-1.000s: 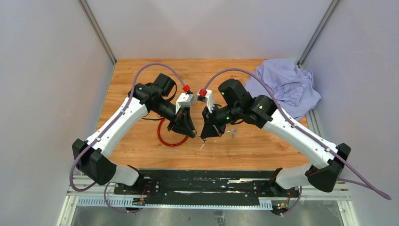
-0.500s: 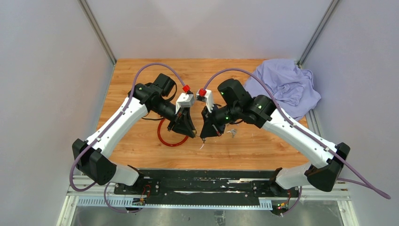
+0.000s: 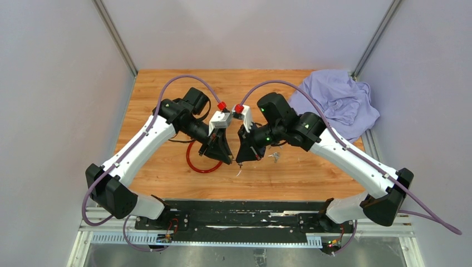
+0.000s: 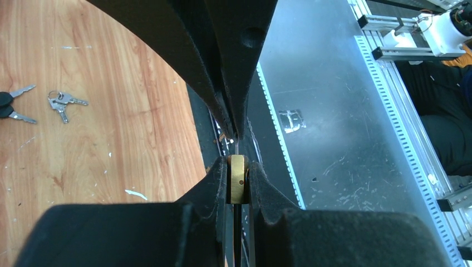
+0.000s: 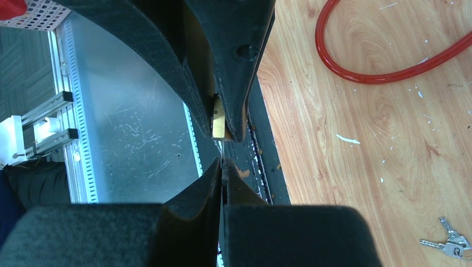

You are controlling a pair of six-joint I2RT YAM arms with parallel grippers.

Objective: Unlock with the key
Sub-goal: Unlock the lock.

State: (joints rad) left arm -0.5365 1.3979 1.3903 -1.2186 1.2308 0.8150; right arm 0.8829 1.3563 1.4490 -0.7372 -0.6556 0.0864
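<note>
Pinched between the black, felt-like fingers (image 4: 211, 189) of the left jaws is a small brass padlock (image 4: 237, 179), a flat-sided block with squared edges and one dark dot on its face. These jaws stand only narrowly apart, just wide enough for the block, and press on its two broad sides. The padlock hangs in the air over the bench (image 3: 161, 89).

A thin silvery key (image 5: 222, 158) runs from the right jaws to the padlock. These jaws are closed fully on the blade, pad against pad. The key's tip meets the brass, but whether it has entered the keyhole cannot be told.

The two sets of jaws point at each other, tip to tip, with hardly any gap between them. On the smooth orange wood behind lies a glossy red cable (image 5: 378, 79) in a round loop, apart from both arms. A ring of silver spare keys (image 4: 61, 103) and two black-headed keys (image 4: 8, 105) lie flat, well clear. A crumpled lilac cloth (image 3: 339, 103) fills the far right corner. Scratched grey metal plate (image 4: 334, 111) lies beyond the bench's near edge.
</note>
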